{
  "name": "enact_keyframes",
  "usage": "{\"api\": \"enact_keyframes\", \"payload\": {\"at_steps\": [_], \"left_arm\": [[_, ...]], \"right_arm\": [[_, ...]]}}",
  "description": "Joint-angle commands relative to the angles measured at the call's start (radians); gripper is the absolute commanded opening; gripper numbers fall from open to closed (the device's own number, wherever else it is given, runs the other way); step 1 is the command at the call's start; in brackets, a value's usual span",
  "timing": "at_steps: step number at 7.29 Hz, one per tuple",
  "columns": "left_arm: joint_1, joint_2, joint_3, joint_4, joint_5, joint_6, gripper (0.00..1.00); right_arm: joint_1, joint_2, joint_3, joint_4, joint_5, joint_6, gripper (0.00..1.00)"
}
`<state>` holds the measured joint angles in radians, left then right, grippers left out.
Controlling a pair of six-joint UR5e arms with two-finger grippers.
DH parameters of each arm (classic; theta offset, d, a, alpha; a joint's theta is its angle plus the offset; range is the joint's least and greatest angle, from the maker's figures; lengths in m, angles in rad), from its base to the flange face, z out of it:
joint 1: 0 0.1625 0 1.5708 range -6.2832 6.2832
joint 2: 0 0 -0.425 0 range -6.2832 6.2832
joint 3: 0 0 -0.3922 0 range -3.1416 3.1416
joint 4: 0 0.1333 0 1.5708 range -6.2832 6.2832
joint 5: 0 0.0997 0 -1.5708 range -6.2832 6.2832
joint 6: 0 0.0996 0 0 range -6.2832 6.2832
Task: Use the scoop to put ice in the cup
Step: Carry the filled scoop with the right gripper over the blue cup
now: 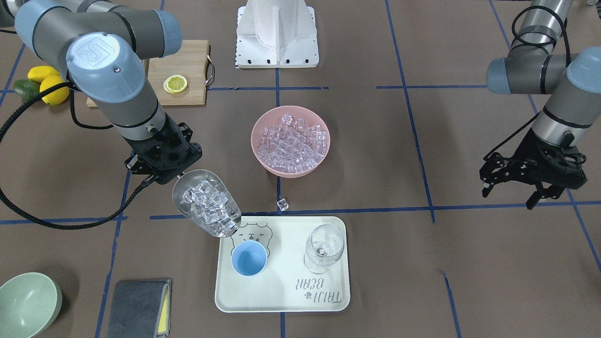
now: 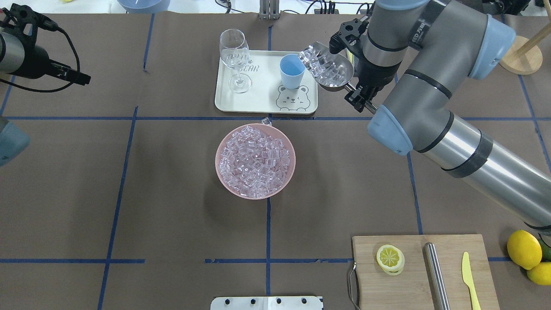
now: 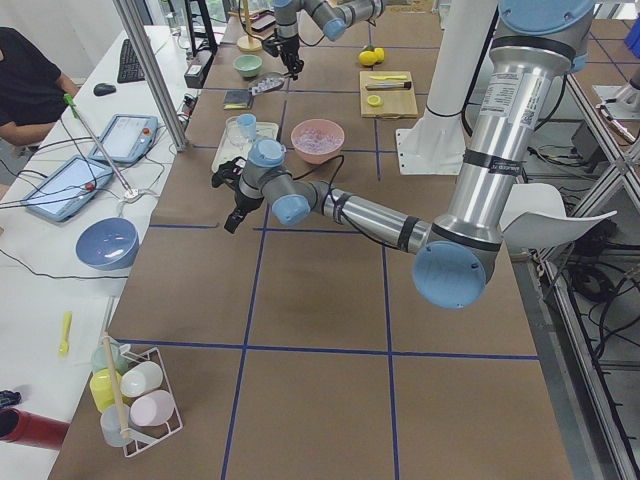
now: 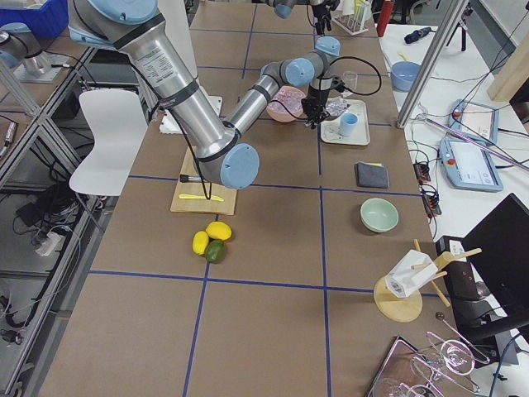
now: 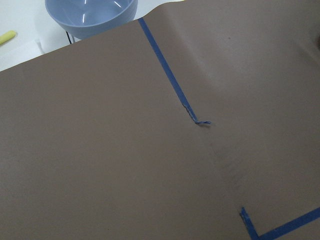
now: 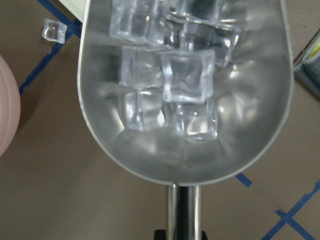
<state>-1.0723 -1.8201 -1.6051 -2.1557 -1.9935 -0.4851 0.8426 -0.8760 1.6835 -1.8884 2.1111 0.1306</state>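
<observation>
The right hand (image 1: 174, 175) is gripping the scoop (image 6: 180, 167) by its thin handle and holding it tilted above the table (image 1: 422, 281). The scoop's open end is hanging just beside the cup (image 1: 249, 258), and ice (image 6: 187, 82) is lying heaped in its trough. The cup is standing upright on a tray (image 1: 281, 300) beside a wine glass (image 1: 323, 246), far from the robot. More cubes are filling a pink bowl (image 1: 257, 141). The left hand (image 1: 512, 190) is hanging well apart with its fingers spread open.

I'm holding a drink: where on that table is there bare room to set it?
Bare paper between the pink bowl and the cutting board. Crowded: the tray, with wine glass, cup and the loaded scoop at its edge.
</observation>
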Motion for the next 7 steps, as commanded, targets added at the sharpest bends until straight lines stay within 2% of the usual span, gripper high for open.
{"api": "enact_keyframes", "payload": {"at_steps": [1,3,4,6,7], "left_arm": [[-0.026,0.004,0.005,0.010,-0.005,0.003,1.00],[-0.049,0.005,-0.001,0.104,-0.008,0.084,1.00],[-0.063,0.005,-0.001,0.114,-0.008,0.114,1.00],[-0.074,0.008,0.001,0.117,-0.019,0.119,1.00],[-0.080,0.010,0.005,0.116,-0.075,0.119,1.00]], "right_arm": [[-0.013,0.021,-0.045,-0.003,0.001,-0.008,0.00],[-0.016,0.049,-0.094,-0.018,0.000,-0.020,0.00],[-0.016,0.058,-0.114,-0.018,0.000,-0.023,0.00],[-0.014,0.115,-0.214,-0.027,-0.002,-0.057,0.00],[-0.010,0.130,-0.215,-0.075,-0.019,-0.104,0.00]]}}
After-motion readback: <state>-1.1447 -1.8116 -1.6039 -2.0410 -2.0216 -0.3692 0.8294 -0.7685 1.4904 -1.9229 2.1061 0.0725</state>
